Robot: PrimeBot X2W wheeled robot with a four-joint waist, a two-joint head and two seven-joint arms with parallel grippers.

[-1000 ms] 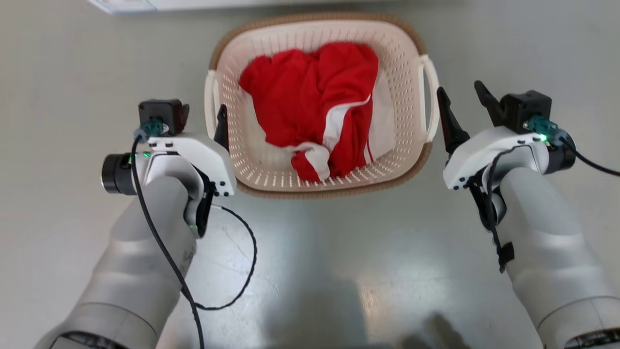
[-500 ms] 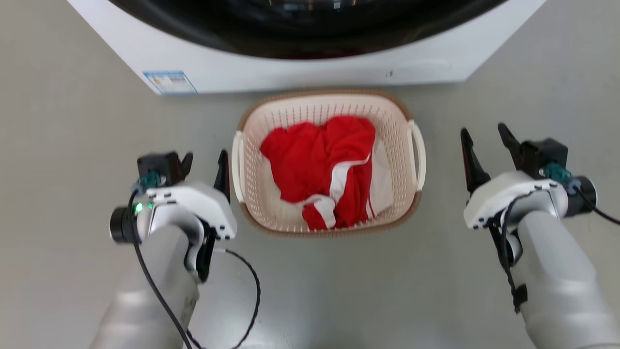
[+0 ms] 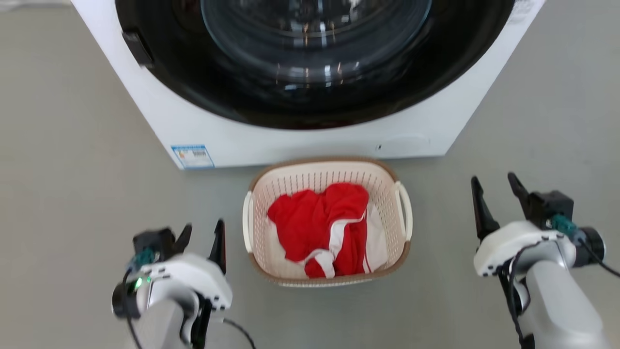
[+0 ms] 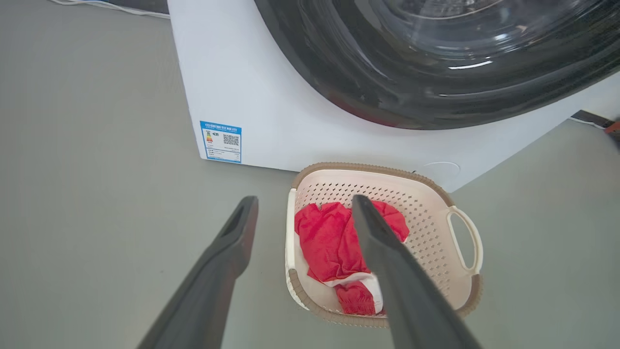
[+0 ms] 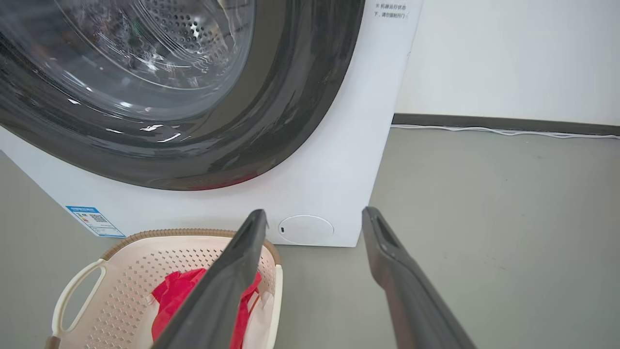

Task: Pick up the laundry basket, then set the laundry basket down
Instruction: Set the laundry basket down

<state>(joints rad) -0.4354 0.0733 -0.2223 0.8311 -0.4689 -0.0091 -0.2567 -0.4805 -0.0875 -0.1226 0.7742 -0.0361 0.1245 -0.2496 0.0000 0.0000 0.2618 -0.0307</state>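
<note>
The cream laundry basket [image 3: 387, 194] with a brown rim band stands on the grey floor just in front of the washing machine. Red and white clothes [image 3: 324, 225] lie inside it. My left gripper [image 3: 202, 231] hangs open a little to the left of the basket's left handle [image 3: 247, 228], apart from it. My right gripper [image 3: 495, 191] is open well to the right of the right handle [image 3: 405, 211]. The left wrist view looks down on the basket [image 4: 426, 213] past that gripper [image 4: 302, 203]. The right wrist view has the basket [image 5: 145, 261] at lower left of that gripper [image 5: 315, 215].
A white front-loading washing machine [image 3: 203, 126] with a large dark round door [image 3: 310, 53] stands directly behind the basket. A white wall [image 5: 508, 58] with a dark skirting lies to its right. Bare grey floor [image 3: 63, 145] spreads on both sides.
The head camera has risen and tilted, bringing the washing machine into sight and shrinking the basket. Both open grippers have drawn away from the basket's handles, which they flanked closely a second ago.
</note>
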